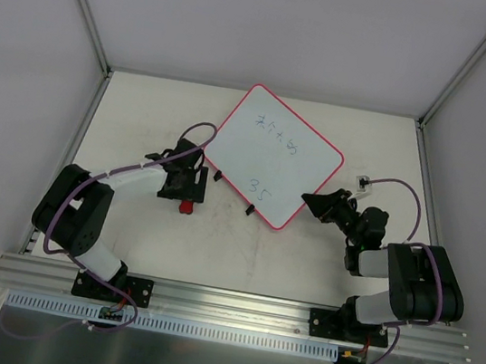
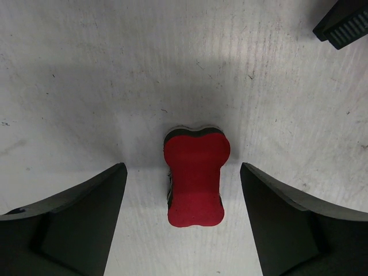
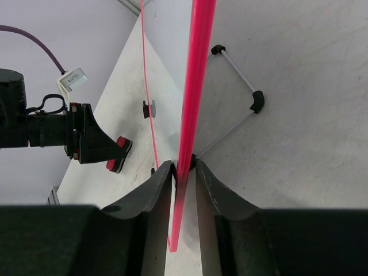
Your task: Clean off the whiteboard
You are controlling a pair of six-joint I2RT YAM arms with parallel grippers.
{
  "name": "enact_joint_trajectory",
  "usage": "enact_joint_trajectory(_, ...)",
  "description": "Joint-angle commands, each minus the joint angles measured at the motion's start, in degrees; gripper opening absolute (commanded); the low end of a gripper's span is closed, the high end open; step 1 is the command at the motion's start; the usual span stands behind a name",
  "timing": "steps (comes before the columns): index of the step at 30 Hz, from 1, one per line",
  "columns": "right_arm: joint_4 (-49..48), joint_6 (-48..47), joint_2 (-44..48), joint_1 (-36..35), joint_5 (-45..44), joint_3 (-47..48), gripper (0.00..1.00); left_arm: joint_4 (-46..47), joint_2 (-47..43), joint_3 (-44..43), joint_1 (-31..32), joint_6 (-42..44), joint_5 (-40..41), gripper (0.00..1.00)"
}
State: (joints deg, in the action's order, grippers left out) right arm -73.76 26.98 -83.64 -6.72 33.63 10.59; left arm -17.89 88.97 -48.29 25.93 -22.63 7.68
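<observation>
Since both groups of dark handwriting are legible on the whiteboard (image 1: 275, 161), we judge that erasing has not begun. One line of characters (image 1: 276, 133) sits near the far corner and the figures "35" (image 1: 260, 191) sit near the near corner. We see no wiped streak or smear on the surface in the overhead view.

What appears done is the preparation:

1. The right gripper (image 3: 184, 164) is pinching the pink-red rim of the board, with one finger pressed against each side of the edge. We read this as a bracing hold. We cannot tell whether that edge is raised off the table (image 1: 125, 238).
2. The left gripper (image 2: 183, 168) hangs directly over the red bone-shaped eraser (image 2: 195, 184). Its jaws are spread and stand on either side of the eraser, touching neither flank. The eraser lies on the table, not yet gripped.

What is left, in our judgement:

1. Close on the eraser.
2. Carry it onto the board.
3. Wipe both written areas.

The board lies at the middle of the table, between the two arms, rotated so that one corner points away from the bases. It is a flat white rectangle with rounded corners and a thin pink-red rim. Two small black clips (image 1: 217, 176) sit on the edge facing the left arm. The eraser lies just beside that edge and clear of the board.
</observation>
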Motion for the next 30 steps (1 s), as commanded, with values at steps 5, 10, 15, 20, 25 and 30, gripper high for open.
enact_joint_trajectory(5,-13.96,-0.79,0.93,0.48,-0.23,0.40,0.25,-1.09,0.77,-2.42,0.52,1.01,0.05,0.70)
enact_joint_trajectory(10,-13.96,-0.62,0.58,0.48,-0.05,0.75,0.25,-1.01,1.73,-2.42,0.52,0.92,-1.00,0.61)
enact_joint_trajectory(15,-13.96,-0.62,0.67,0.48,-0.14,0.75,0.25,-1.01,2.17,-2.07,0.61,0.49,-1.27,0.59)
enact_joint_trajectory(20,-13.96,-0.53,0.49,0.48,-0.05,0.92,0.25,-1.01,1.74,-2.07,0.78,0.40,-1.18,0.44)
enact_joint_trajectory(25,-13.96,-0.53,0.49,0.48,-0.05,0.92,0.25,-1.01,1.91,-2.07,0.87,0.66,-2.06,0.40)
enact_joint_trajectory(30,-13.96,-0.53,0.49,0.48,0.12,0.92,0.25,-1.18,1.30,-1.63,0.96,0.84,-3.20,0.36)
